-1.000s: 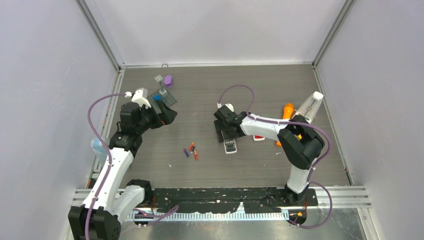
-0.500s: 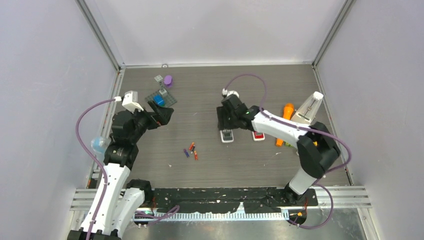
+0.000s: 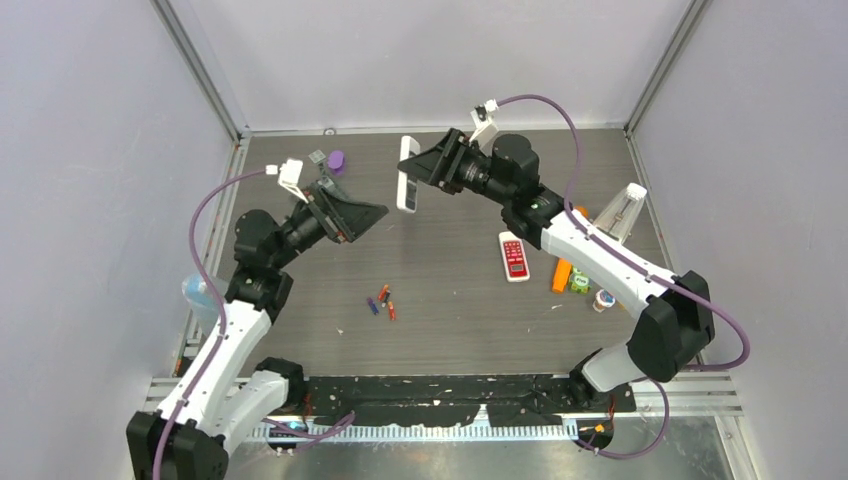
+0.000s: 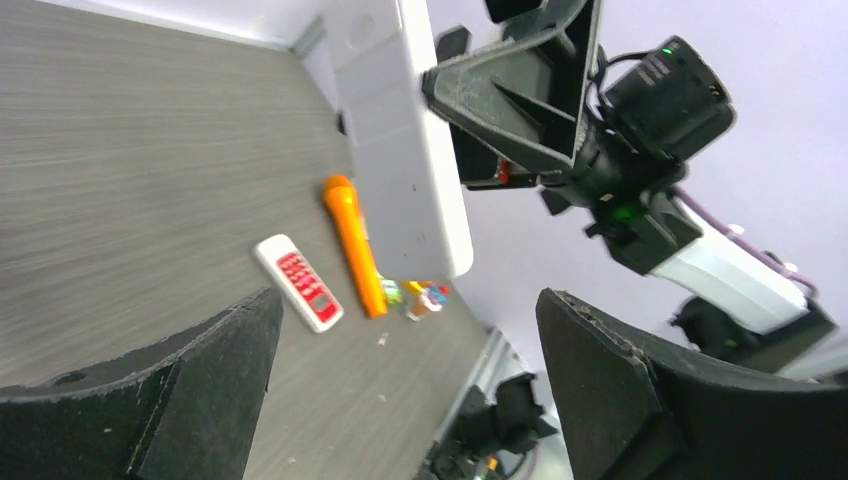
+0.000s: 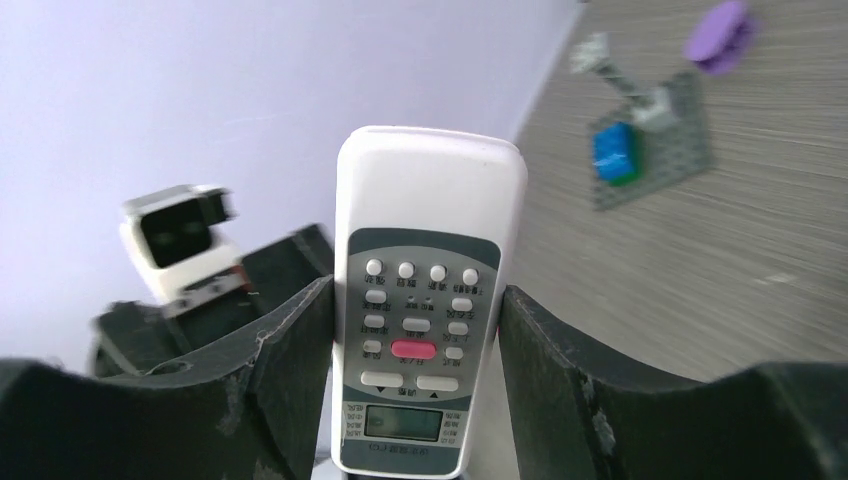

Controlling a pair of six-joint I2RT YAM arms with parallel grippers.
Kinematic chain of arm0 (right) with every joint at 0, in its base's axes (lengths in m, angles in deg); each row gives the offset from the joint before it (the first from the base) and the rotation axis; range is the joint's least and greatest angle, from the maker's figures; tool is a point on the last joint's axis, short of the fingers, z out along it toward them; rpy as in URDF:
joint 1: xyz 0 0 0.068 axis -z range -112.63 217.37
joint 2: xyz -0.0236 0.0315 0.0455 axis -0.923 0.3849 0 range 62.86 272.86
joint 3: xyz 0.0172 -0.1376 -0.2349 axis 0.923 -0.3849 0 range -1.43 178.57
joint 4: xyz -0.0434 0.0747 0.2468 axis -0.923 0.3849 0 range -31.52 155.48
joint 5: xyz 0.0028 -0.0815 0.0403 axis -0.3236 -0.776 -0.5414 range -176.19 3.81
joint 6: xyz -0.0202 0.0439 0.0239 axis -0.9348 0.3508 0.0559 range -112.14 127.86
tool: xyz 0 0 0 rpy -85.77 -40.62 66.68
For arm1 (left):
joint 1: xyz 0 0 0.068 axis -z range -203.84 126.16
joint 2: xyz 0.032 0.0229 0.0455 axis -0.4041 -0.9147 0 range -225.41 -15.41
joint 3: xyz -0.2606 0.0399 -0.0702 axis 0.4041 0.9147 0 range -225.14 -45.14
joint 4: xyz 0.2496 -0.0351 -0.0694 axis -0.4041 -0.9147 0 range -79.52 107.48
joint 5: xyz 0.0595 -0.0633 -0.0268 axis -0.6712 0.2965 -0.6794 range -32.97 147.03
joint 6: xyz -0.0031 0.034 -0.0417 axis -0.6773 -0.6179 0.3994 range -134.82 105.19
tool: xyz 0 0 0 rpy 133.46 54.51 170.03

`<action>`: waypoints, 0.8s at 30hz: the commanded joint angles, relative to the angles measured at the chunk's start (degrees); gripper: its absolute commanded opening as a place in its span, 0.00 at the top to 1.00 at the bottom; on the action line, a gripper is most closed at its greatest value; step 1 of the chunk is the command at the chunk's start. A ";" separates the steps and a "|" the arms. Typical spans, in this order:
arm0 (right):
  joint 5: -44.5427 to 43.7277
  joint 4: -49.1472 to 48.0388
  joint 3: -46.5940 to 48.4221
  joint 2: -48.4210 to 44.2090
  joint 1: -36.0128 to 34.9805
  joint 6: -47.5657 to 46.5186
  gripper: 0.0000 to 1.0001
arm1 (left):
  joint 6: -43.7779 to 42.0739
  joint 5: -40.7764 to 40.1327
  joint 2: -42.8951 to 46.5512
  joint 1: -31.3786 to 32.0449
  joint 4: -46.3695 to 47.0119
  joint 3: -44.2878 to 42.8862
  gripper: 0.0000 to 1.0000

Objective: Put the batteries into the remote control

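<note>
My right gripper (image 3: 432, 172) is shut on a white remote control (image 3: 408, 175) and holds it high above the table. In the right wrist view the remote (image 5: 425, 290) shows its grey button face between my fingers (image 5: 285, 365). My left gripper (image 3: 372, 213) is open and empty, raised and facing the remote. The left wrist view shows the remote's plain back (image 4: 400, 140) ahead of the open jaws. Several small red-orange and blue-purple batteries (image 3: 382, 300) lie on the table between the arms.
A second white remote with red buttons (image 3: 514, 256) lies at centre right, beside an orange marker (image 3: 564, 262), small toys (image 3: 590, 290) and a clear wedge-shaped object (image 3: 621, 214). A grey baseplate with a blue brick (image 5: 640, 150) and a purple piece (image 3: 336, 160) sit at back left.
My right gripper has lifted the white remote off the table and carried it up and back-left. My left gripper has risen and swung right toward it.
</note>
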 commanded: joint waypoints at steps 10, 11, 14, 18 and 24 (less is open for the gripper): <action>12.02 -24.48 0.18 2.23 -0.79 17.14 0.50 | 19.26 6.27 -9.62 4.87 24.27 -6.00 0.01; 12.11 -25.15 0.19 2.30 -0.95 17.21 0.50 | 19.90 6.26 -10.58 5.11 24.46 -6.13 0.00; 12.20 -24.79 0.87 2.85 -1.22 16.33 0.50 | 21.79 5.57 -12.86 5.18 23.60 -6.20 0.01; 12.17 -24.45 1.06 3.23 -1.61 15.18 0.49 | 24.38 5.89 -15.31 5.25 25.96 -6.73 0.10; 12.79 -24.18 1.26 3.86 -1.71 14.72 0.48 | 24.98 6.05 -16.58 5.24 26.52 -7.22 0.40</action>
